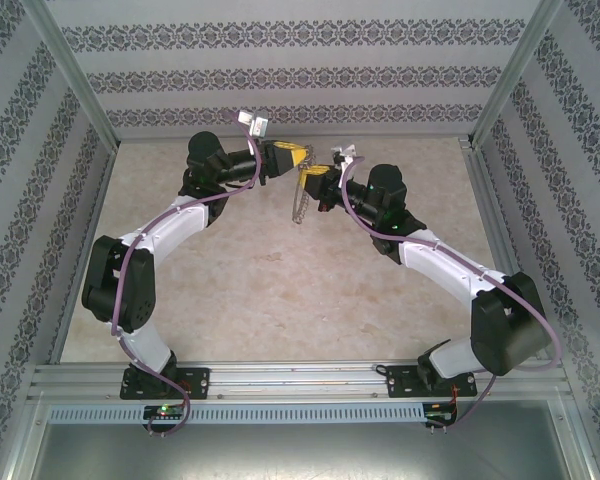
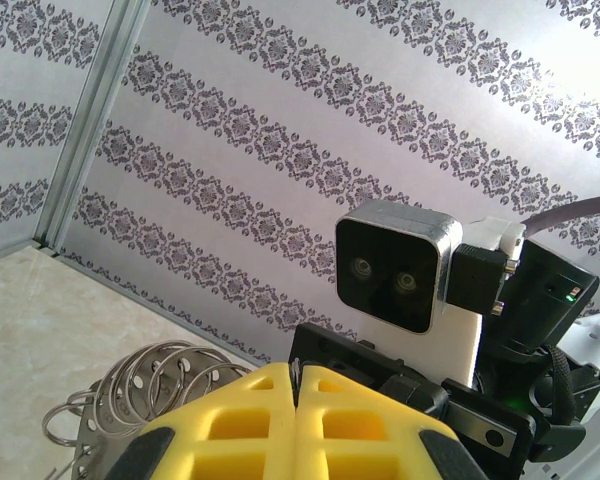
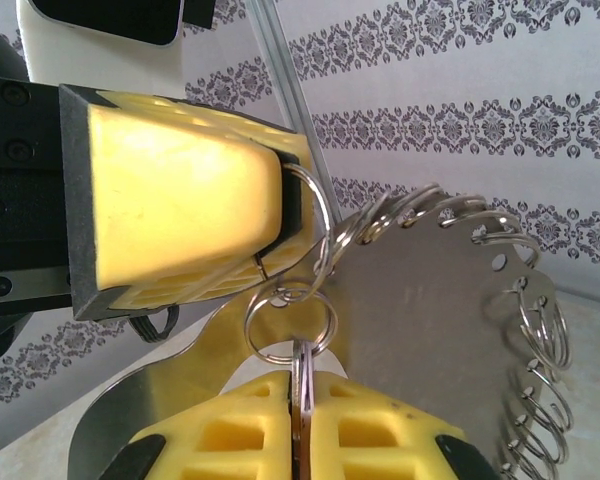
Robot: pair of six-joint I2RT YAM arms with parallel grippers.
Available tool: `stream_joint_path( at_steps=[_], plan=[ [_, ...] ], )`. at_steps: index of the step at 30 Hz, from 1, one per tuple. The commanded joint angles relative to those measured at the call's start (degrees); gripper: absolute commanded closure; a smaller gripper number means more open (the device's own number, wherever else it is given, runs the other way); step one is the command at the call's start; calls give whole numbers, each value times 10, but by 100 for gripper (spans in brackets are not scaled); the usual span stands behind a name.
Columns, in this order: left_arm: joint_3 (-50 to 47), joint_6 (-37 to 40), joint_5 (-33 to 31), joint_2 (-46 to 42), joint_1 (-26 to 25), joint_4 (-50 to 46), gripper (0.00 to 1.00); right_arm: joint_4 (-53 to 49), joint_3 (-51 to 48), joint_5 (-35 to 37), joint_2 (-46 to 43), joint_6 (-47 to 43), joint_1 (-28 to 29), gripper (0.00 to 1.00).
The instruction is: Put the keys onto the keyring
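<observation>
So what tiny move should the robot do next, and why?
Probably ease the right tool up a touch. It is shut on the key, whose small ring sits just under the loop that the left tool pinches on the keyring. Whether they are linked, I can't tell.

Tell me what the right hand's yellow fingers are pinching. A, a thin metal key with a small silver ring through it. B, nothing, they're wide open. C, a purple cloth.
A: the right hand is shut on a thin flat metal key with a small silver split ring through its top.
</observation>
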Motion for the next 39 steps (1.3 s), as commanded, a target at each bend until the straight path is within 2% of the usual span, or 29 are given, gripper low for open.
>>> stream_joint_path(
  at_steps=[1,26,31,39],
  plan=[
    [1,3,-1,0,-7,37,100,13,2,4,2,-6,8,100],
    [-23,35,-39,-23,-8,46,100,-86,15,-11,-40,-37,-9,100],
    [-22,50,-33,-27,-8,30,100,-139,36,-15,-32,-54,-16,100],
    [-25,127,-36,-47,-8,-44,100,-248,87,-38,-34,-96,-33,100]
  ],
)
